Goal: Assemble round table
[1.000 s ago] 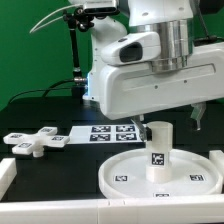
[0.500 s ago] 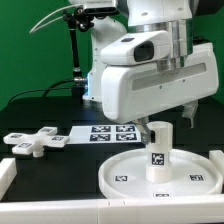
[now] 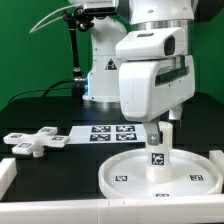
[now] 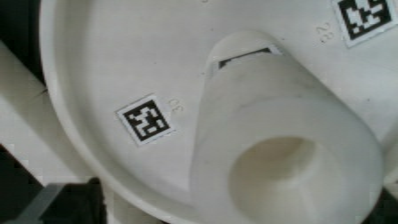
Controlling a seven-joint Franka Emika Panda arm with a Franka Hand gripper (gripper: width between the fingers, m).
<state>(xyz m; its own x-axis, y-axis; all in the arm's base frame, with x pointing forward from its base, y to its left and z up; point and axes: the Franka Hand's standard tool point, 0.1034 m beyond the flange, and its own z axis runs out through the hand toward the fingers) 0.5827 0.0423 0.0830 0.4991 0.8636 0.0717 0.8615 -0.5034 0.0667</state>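
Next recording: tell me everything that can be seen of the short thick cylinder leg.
The cylinder leg is a short, thick, smooth white post that looks like plastic. It stands upright near the middle of the round disc, its lower end on the disc's floor. A small black-and-white square tag on its side faces the exterior camera. In the wrist view, its near end shows a shallow round hollow. The pincer is at its upper end, with one dark finger beside it. The leg is not clamped.

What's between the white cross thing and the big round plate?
In the exterior view, only bare black tabletop separates the white plastic cross-shaped foot piece from the large white rimmed round disc; the marker board lies behind that gap.
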